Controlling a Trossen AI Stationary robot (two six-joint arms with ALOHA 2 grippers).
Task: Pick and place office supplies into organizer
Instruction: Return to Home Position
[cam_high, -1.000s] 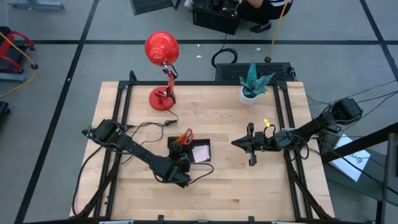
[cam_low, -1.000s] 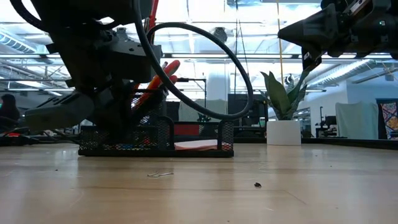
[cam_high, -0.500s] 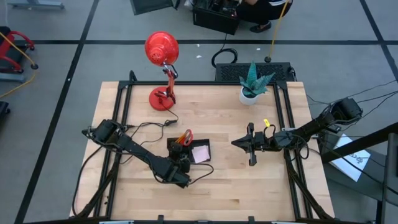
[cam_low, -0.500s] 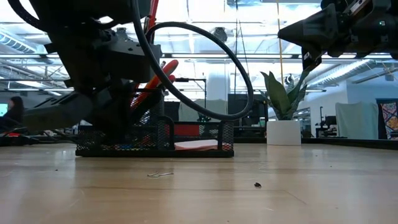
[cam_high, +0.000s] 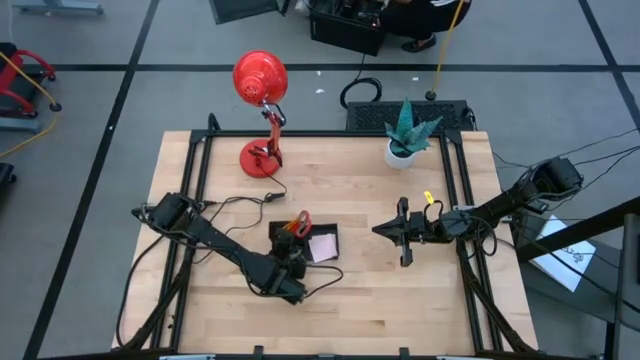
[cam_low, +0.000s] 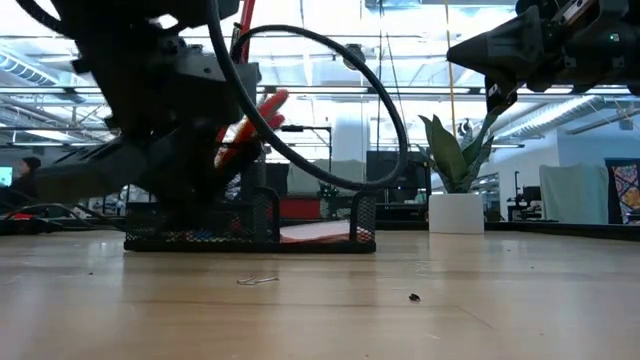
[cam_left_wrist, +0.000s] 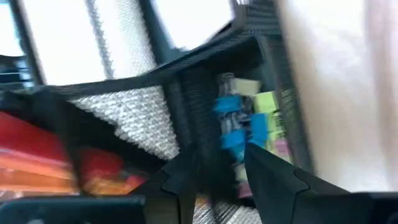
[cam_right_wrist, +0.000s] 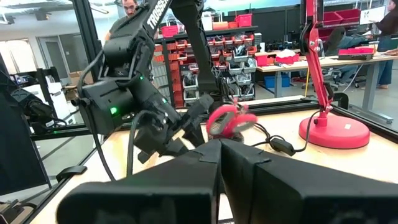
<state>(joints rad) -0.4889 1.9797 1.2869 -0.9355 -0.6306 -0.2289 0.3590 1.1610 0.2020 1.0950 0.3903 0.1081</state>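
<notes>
Wooden table (cam_high: 380, 300) under black mesh organizer (cam_low: 363, 218)

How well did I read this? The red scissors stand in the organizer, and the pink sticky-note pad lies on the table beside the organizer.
One detail is wrong. The pink sticky-note pad lies inside the organizer, in the compartment next to the red scissors, not on the table beside it. The high view shows this. The scissors do stand in the organizer.

We see our left arm (cam_high: 225, 243) and right arm (cam_high: 495, 208), both matte black and jointed, trailing looped black cables (cam_low: 381, 53), the left bearing white lettering (cam_right_wrist: 158, 11) and a green light (cam_right_wrist: 114, 111).
</notes>
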